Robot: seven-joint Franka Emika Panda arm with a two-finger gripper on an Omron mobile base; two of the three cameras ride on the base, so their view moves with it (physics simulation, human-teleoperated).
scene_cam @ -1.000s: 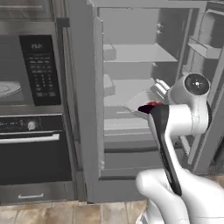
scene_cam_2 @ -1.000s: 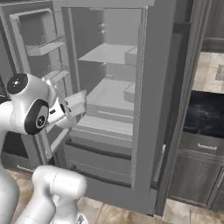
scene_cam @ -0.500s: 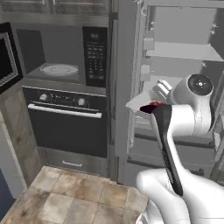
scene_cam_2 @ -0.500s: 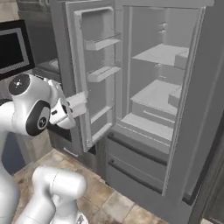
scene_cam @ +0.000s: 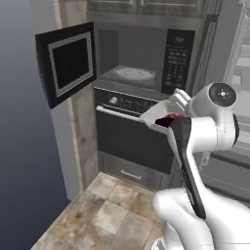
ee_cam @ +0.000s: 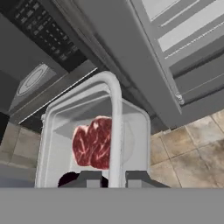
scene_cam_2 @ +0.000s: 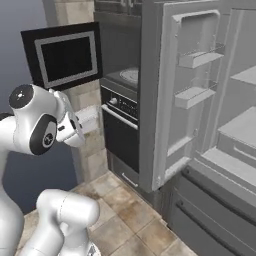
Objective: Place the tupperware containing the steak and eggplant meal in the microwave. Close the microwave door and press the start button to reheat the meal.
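While the microwave door [scene_cam: 66, 63] stands swung wide to the left, the microwave [scene_cam: 141, 61] shows its grey cavity with the round turntable [scene_cam: 133, 73] lying bare and the keypad strip [scene_cam: 177, 61] at the right. Below it sits the oven [scene_cam: 129, 136], with knobs and a horizontal silver bar across its dark front.

In the hand view, the jaws [ee_cam: 113, 178] are clenched on the near rim of the tupperware [ee_cam: 94, 135], one fingertip on each side of the wall. That tub is held in the air, in front of the oven and lower than the cavity's opening, well short of the turntable. Inside it lies the steak and eggplant meal [ee_cam: 92, 144]: a red marbled piece in the middle and a small dark lump at the near edge, close to the fingertips.

From the left base camera the tub [scene_cam: 163, 114] shows just left of the arm's wrist, its red contents peeking over the rim, level with the oven's knob panel.

To the right, the refrigerator [scene_cam_2: 200, 100] is open, its door shelves and inner shelves pale grey. Brown stone tiles cover the floor [scene_cam: 107, 215] beneath.
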